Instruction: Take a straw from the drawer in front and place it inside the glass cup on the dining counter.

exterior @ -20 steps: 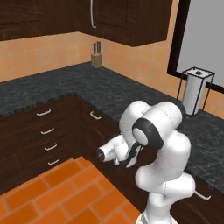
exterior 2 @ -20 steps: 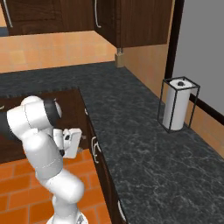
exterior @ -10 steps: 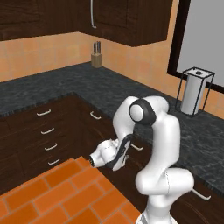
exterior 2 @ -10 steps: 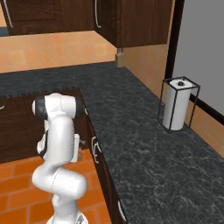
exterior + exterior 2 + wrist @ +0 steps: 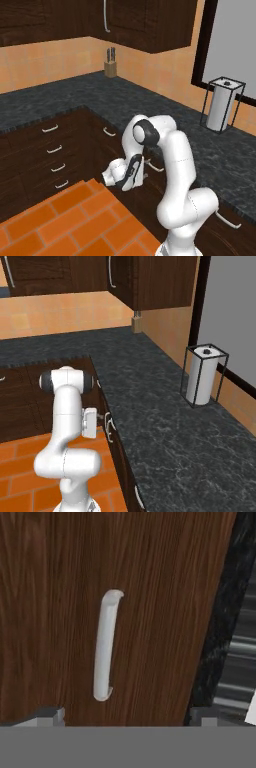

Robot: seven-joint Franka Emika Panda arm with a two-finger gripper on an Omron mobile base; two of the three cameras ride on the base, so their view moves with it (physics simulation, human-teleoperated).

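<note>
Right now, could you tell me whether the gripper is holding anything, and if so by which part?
Nothing is held. The gripper is open, its fingertips apart and short of the drawer's silver handle, which stands ahead of them, untouched.

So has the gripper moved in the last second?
Yes. In the left base view the gripper has shifted a little to the left and turned toward the drawer, ending level with the lowest small handle of the stacked drawers; the hand view faces the drawer handle.
</note>
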